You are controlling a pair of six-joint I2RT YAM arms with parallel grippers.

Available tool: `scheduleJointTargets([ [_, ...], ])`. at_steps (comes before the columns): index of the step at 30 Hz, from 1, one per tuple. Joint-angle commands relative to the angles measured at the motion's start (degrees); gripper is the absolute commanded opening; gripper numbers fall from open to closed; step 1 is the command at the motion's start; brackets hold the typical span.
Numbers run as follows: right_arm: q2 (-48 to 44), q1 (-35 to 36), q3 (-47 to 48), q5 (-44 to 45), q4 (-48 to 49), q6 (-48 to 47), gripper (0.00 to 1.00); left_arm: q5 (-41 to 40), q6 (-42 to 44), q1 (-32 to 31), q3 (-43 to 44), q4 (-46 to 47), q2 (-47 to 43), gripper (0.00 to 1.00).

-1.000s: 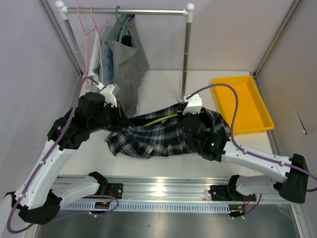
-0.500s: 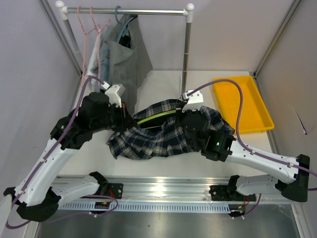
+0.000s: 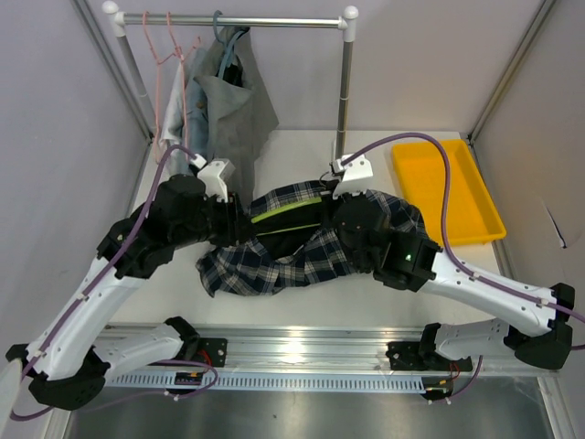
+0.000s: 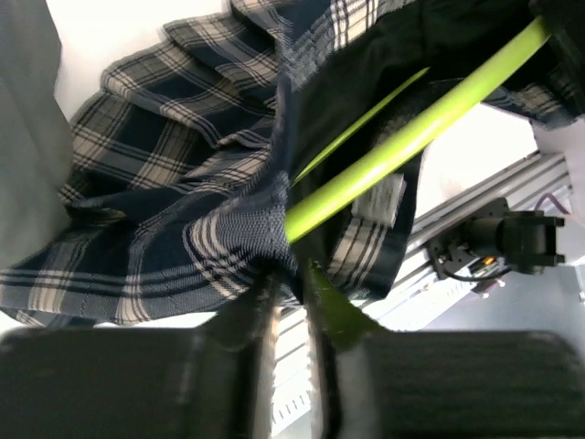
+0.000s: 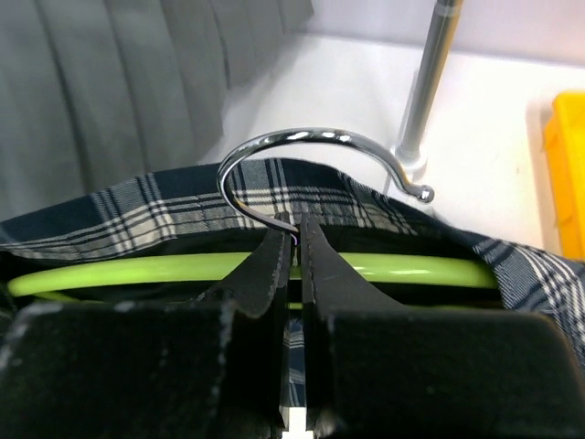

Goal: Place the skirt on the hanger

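The dark blue plaid skirt (image 3: 274,265) hangs bunched over the lime-green hanger (image 3: 285,214), lifted between the two arms. My right gripper (image 5: 294,242) is shut on the neck of the hanger's chrome hook (image 5: 302,137), with the green bar (image 5: 393,271) running across behind its fingers. My left gripper (image 4: 291,270) is at the hanger's left end (image 4: 384,155), its jaws a narrow gap apart with the skirt's edge (image 4: 228,238) at their tips. In the top view the left gripper (image 3: 239,222) and right gripper (image 3: 335,208) sit at either end of the bar.
A clothes rack's rail (image 3: 238,20) stands at the back with grey garments (image 3: 233,101) and pink hangers (image 3: 164,55) on it; its right post (image 3: 344,91) stands just behind the skirt. A yellow tray (image 3: 448,192) lies at the right.
The right arm raised the hanger and skirt, moving slightly back and to the left, while the left arm barely moved, and the skirt bunched more. The left jaws, shut before, have parted a little.
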Motion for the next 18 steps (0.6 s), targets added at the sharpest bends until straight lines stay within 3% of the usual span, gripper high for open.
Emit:
scheduleJointTargets([
  [1,-1.4,0.5,7.5,-0.7,1.7,-0.8,0.0,-0.4,1.7,-0.3,1.7,2.6,-2.6,0.36],
  [6,-1.2,0.5,10.2,-2.3,-0.6,-0.5,0.0,3.2,5.5,-0.3,5.0,4.7,-3.6,0.51],
  [18,-3.1,0.5,17.0,-7.0,-8.2,-1.8,0.0,5.4,18.8,-0.4,14.6,9.8,-6.6,0.56],
])
